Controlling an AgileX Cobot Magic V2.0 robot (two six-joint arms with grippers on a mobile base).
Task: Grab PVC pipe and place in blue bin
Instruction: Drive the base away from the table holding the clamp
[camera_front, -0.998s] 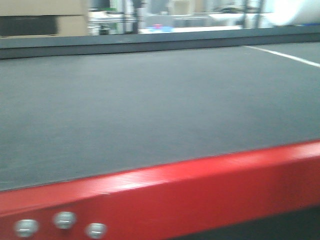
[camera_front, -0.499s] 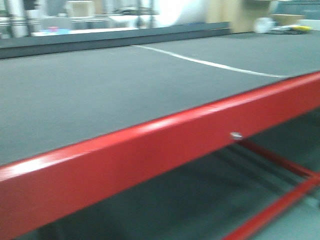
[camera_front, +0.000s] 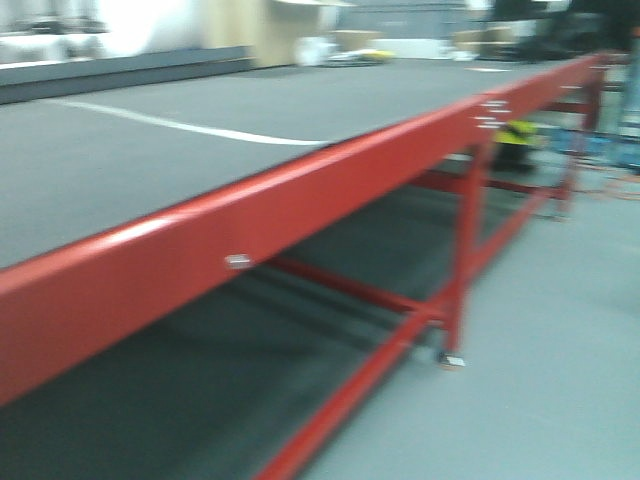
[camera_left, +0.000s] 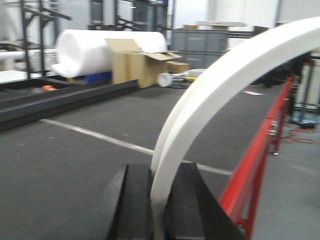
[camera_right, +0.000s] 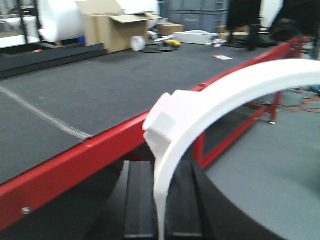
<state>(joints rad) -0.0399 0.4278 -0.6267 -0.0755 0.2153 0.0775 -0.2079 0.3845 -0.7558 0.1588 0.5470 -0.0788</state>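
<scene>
pvc pipe (camera_left: 202, 105) in l fingers (camera_left: 135, 210), white arc (camera_right: 200, 115) in r fingers (camera_right: 137, 200), cropped

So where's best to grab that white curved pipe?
Its lower end, end-on, as the left gripper holds it: a finger on each flat side of the PVC pipe. It is thin that way, and the arc rises clear of the jaws.

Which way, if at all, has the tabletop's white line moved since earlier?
Yes, in frame only: the white line and the red rail both swept left; the view turned right, not them.
</scene>
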